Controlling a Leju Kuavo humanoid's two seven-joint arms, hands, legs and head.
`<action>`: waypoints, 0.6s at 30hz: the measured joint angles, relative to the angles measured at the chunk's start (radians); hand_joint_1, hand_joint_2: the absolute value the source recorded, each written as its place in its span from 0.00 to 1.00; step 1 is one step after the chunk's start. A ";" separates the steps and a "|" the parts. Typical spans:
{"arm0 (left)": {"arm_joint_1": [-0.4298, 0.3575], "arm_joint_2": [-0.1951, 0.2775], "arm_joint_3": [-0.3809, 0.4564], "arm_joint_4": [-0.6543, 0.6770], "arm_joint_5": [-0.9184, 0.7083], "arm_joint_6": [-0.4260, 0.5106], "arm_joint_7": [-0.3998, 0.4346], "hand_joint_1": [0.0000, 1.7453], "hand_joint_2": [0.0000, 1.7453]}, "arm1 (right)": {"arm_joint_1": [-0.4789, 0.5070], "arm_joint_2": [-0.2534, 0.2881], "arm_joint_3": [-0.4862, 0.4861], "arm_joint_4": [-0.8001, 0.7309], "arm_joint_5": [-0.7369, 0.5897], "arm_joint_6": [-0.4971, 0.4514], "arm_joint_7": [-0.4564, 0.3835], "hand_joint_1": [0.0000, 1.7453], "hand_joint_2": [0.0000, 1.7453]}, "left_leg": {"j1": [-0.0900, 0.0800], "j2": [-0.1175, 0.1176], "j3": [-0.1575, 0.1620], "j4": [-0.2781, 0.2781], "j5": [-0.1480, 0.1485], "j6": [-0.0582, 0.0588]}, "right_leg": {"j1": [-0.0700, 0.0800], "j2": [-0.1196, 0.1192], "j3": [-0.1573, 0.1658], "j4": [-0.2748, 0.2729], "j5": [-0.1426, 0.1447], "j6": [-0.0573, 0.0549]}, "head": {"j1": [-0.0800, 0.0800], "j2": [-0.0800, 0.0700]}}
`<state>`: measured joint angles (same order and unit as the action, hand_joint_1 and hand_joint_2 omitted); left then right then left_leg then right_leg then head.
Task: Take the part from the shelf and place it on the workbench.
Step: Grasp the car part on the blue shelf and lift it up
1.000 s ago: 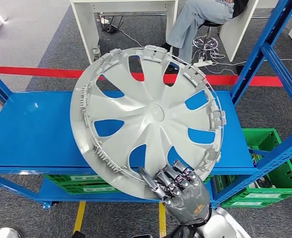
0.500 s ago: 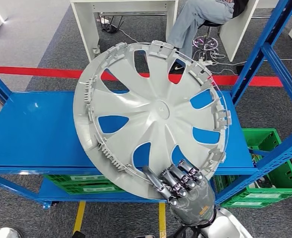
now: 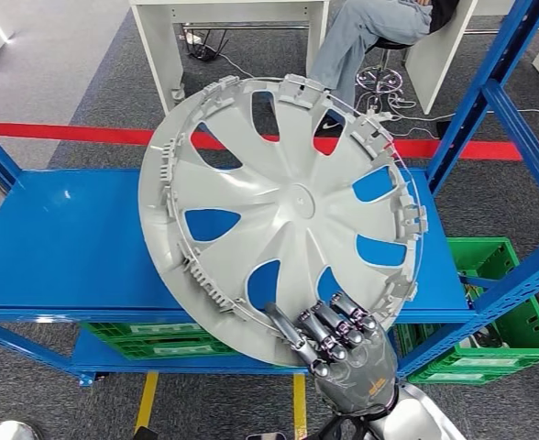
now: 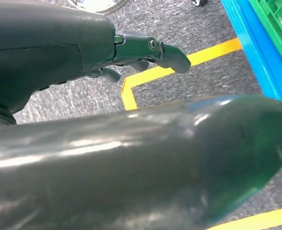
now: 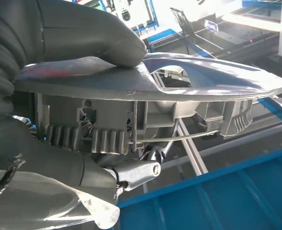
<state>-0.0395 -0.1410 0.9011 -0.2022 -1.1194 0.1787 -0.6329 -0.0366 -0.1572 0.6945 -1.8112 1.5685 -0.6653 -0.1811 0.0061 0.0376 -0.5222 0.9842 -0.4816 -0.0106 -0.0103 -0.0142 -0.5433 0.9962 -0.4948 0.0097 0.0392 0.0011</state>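
Right hand (image 3: 346, 353): raised in front of the body, fingers (image 3: 325, 328) laid over the near rim of the hubcap (image 3: 280, 211), thumb pressed on the opposite face, gripping it.
Left hand (image 4: 96, 52): hangs low, fingers loosely extended, holding nothing.

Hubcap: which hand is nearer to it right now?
Right. The right hand grips the hubcap at its near rim, thumb on one face and fingers on the other. The left hand hangs low over the floor, holding nothing.

Bright, even indoor light; head view sharp. The left wrist view's dark glossy grey cover (image 4: 132, 158) looks blurred, perhaps too close.
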 joint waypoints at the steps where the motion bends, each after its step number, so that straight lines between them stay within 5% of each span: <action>1: 0.000 -0.001 0.000 0.000 0.001 -0.001 -0.010 0.00 0.00 | 0.000 0.000 0.001 0.000 0.000 0.000 0.001 1.00 1.00 | 0.000 0.000 0.000 0.000 0.000 0.000 | 0.000 0.000 0.000 0.000 0.000 0.000 | 0.000 0.000; 18: 0.011 0.003 0.001 0.000 -0.007 0.010 -0.017 0.00 0.00 | -0.012 0.000 0.027 0.020 0.000 0.000 0.013 1.00 1.00 | -0.002 0.000 -0.004 0.008 -0.003 0.005 | -0.003 0.000 0.000 0.000 0.002 0.004 | 0.000 0.000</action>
<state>-0.0286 -0.1377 0.9020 -0.2022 -1.1262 0.1884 -0.6498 -0.0481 -0.1572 0.7211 -1.7909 1.5686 -0.6653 -0.1677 0.0039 0.0375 -0.5258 0.9921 -0.4849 -0.0056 -0.0129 -0.0145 -0.5435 0.9958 -0.4925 0.0137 0.0389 0.0011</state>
